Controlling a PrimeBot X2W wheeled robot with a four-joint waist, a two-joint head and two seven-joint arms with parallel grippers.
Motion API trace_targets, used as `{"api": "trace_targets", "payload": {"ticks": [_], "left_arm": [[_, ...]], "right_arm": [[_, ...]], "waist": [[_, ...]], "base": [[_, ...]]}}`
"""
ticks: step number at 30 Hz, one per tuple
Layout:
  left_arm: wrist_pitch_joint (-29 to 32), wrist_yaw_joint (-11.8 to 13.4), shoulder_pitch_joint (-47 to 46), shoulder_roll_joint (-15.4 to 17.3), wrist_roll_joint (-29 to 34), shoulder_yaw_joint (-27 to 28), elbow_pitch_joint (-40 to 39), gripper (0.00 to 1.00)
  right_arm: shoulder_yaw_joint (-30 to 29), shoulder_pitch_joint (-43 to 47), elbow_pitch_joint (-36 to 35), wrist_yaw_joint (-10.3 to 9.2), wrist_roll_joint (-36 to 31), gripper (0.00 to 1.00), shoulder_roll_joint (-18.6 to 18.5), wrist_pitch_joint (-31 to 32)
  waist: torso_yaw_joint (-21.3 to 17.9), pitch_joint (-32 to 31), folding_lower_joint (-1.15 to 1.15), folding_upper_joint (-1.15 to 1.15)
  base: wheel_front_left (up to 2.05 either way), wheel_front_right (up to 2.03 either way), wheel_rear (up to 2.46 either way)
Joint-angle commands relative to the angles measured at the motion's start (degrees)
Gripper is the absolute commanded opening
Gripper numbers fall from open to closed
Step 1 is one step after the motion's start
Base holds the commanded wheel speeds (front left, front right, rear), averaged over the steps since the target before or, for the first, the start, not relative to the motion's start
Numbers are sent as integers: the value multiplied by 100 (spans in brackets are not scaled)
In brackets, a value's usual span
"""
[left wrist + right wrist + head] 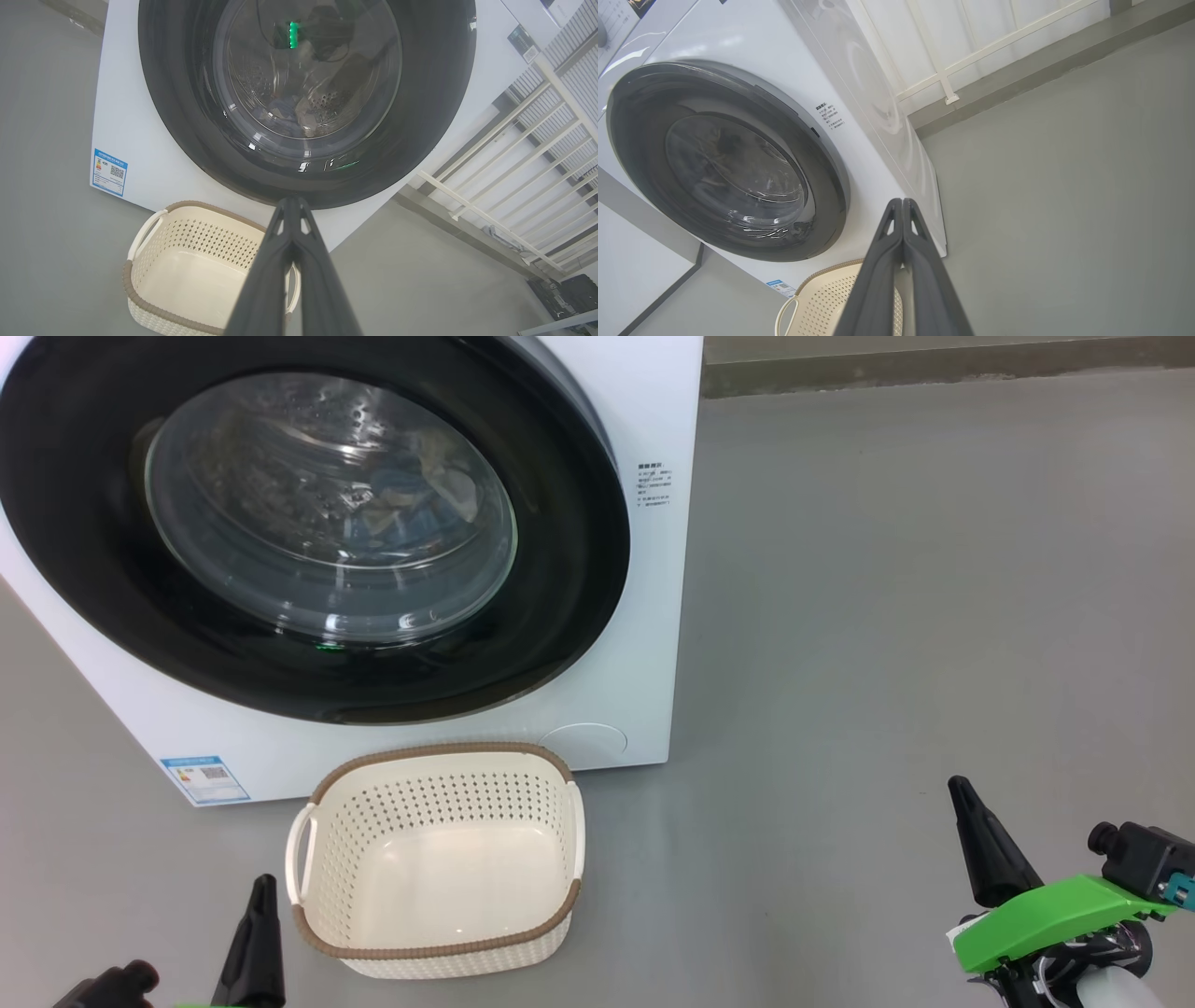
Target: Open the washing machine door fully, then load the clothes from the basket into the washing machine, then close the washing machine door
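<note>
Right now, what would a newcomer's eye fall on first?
The glossy black washing machine door, shut, dominates the upper left, with bluish clothes dim behind its glass. Below it on the grey floor sits the basket, empty. The left gripper and right gripper hang shut at the lower corners.

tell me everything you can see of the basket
The basket is a small cream-white plastic tub, rounded rectangular, with perforated walls and a smooth bottom. A brown woven-look rim runs round the top, with a white handle at each side. It stands upright and empty on the grey floor, just in front of the washing machine. Whether it touches the machine cannot be told.
</note>
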Motion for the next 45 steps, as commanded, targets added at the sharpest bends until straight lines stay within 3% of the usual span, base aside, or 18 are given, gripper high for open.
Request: {"api": "trace_targets", "payload": {"ticks": [1, 45], "left_arm": [[45, -23, -207, 50, -162, 122, -163, 0], [787, -56, -312, -212, -2290, 583, -243, 0]], "right_arm": [[-74, -139, -164, -4, 201, 0, -43, 51], [-750, -70, -328, -9, 2363, 0, 396, 793]], "waist": [[2, 0, 0, 0], [62, 12, 0, 0]], "base": [[0, 0, 0], [0, 0, 0]]}}
